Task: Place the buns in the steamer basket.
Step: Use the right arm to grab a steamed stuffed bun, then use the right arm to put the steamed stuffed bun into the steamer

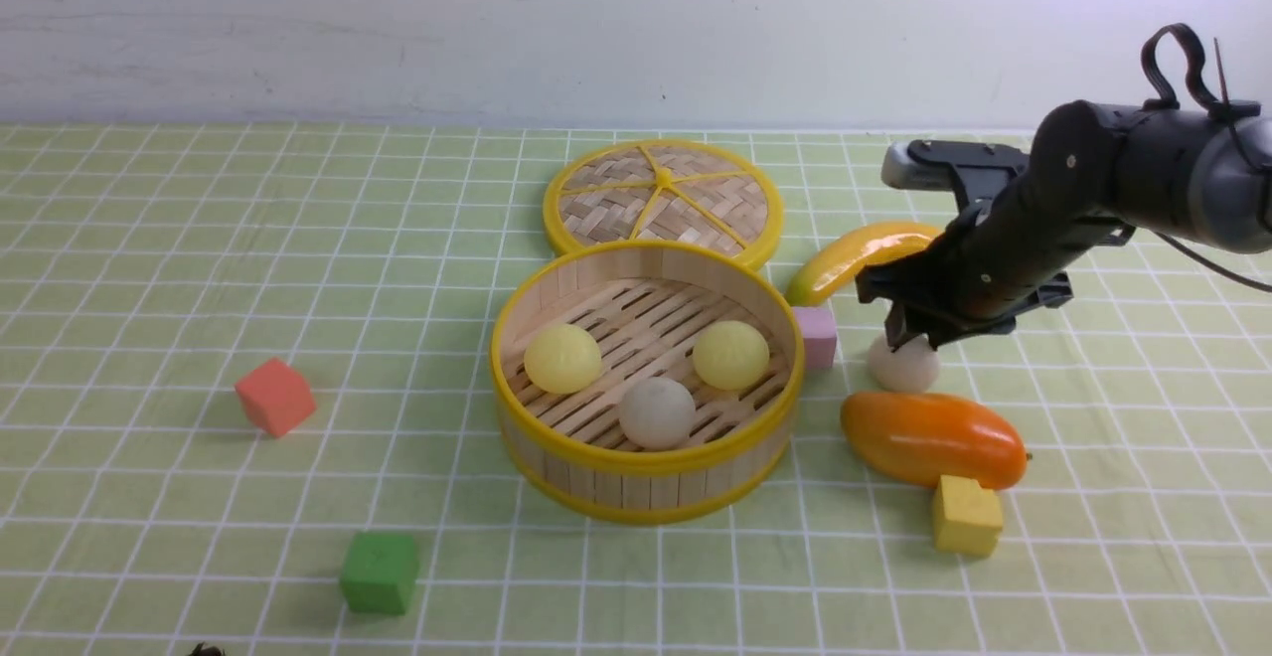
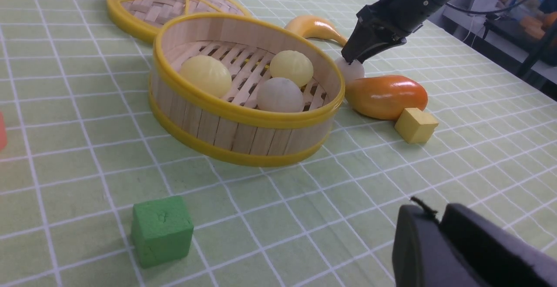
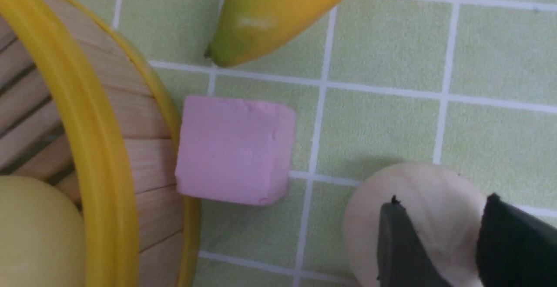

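Observation:
The steamer basket (image 1: 646, 462) stands mid-table and holds two pale yellow buns (image 1: 562, 358) (image 1: 730, 354) and one off-white bun (image 1: 657, 412). A second off-white bun (image 1: 902, 365) lies on the cloth right of the basket, between the pink cube and the mango. My right gripper (image 1: 909, 338) is open, its tips just over the top of this bun; in the right wrist view (image 3: 444, 200) the bun (image 3: 417, 187) is wider than the gap between the fingers. My left gripper (image 2: 435, 211) is shut and empty, raised near the table's front edge.
The woven lid (image 1: 663, 197) lies behind the basket. A banana (image 1: 860, 256), a pink cube (image 1: 817, 336), an orange mango (image 1: 932, 437) and a yellow cube (image 1: 966, 515) crowd the bun on the right. A red cube (image 1: 275, 396) and a green cube (image 1: 379, 572) lie left.

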Controlling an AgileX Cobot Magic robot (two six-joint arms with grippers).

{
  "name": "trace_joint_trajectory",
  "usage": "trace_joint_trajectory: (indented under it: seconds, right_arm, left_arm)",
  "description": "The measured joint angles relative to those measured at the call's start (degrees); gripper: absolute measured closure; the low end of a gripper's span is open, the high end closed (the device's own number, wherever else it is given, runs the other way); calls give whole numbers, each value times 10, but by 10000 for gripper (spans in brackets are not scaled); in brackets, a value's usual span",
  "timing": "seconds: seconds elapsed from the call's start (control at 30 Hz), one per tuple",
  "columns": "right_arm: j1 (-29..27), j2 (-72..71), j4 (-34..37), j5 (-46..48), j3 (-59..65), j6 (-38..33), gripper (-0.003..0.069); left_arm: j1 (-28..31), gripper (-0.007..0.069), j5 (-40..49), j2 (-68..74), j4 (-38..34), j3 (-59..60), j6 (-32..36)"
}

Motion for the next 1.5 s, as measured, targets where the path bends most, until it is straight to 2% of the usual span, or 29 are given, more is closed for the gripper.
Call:
trace_joint_trajectory:
  seconds: [0.17,0.33,0.4,0.5,0.57,0.8,1.0,1.1,1.23,1.37,1.5]
  right_arm:
    - [0,3,0,-2,0,-8,491]
    - [0,3,0,-2,0,-16,510]
    - [0,3,0,-1,0,-24,543]
    - [0,3,0,0,0,-46,638]
    - [0,2,0,3,0,-55,658]
    - [9,-77,14,28,1,-73,658]
    - [65,-145,141,-7,-8,-152,658]
    - [89,-124,196,-25,-8,-190,657]
    - [132,-54,281,-85,-10,-280,654]
    - [148,-5,324,-118,-18,-316,641]
    - [151,35,339,-145,-24,-327,548]
  left_arm:
    - [0,550,0,0,0,0,0]
    - [0,547,0,0,0,0,0]
    - [0,545,0,0,0,0,0]
    - [0,542,0,0,0,0,0]
    - [0,540,0,0,0,0,0]
    - [0,533,0,0,0,0,0]
    - [0,527,0,0,0,0,0]
    - [0,524,0,0,0,0,0]
    - [0,522,0,0,0,0,0]
    - [0,520,0,0,0,0,0]
    - [0,514,0,0,0,0,0]
